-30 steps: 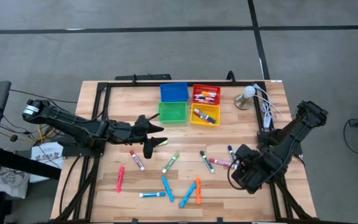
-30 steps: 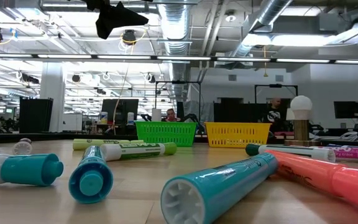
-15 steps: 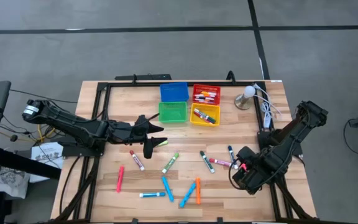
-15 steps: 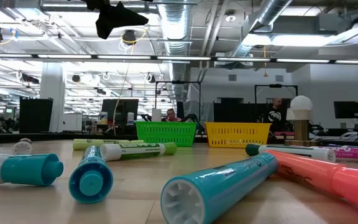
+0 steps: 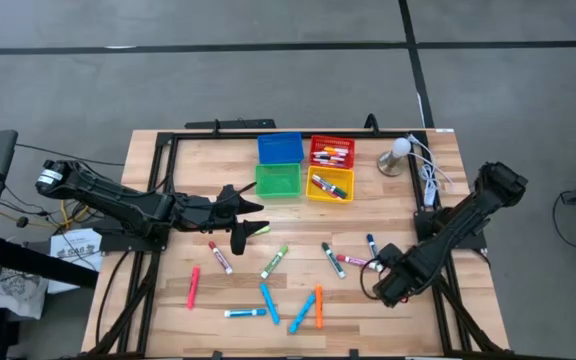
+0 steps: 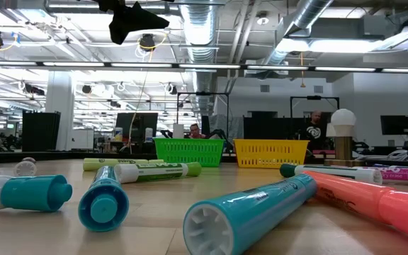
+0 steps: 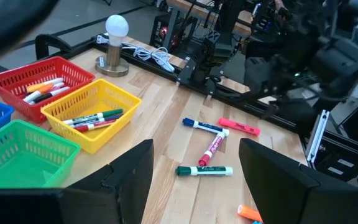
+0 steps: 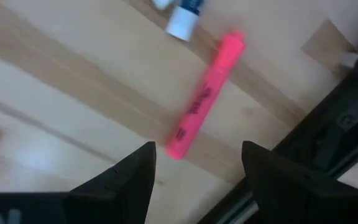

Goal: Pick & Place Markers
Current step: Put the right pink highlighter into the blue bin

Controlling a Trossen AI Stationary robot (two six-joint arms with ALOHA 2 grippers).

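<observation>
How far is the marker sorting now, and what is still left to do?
Partly done. Markers already lie in the red bin and the yellow bin. Nothing is held: the right gripper hangs open over a pink marker, and the left gripper waits open mid-table. About ten markers, such as the orange one, remain loose.

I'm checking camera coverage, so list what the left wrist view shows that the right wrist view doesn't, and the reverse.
Only the left wrist view: the red basket, yellow basket and green basket, the lamp, and a blue-capped marker. Only the right wrist view: nothing of its own beyond a close look at bare tabletop. Both: the pink marker, and their own open jaws.
</observation>
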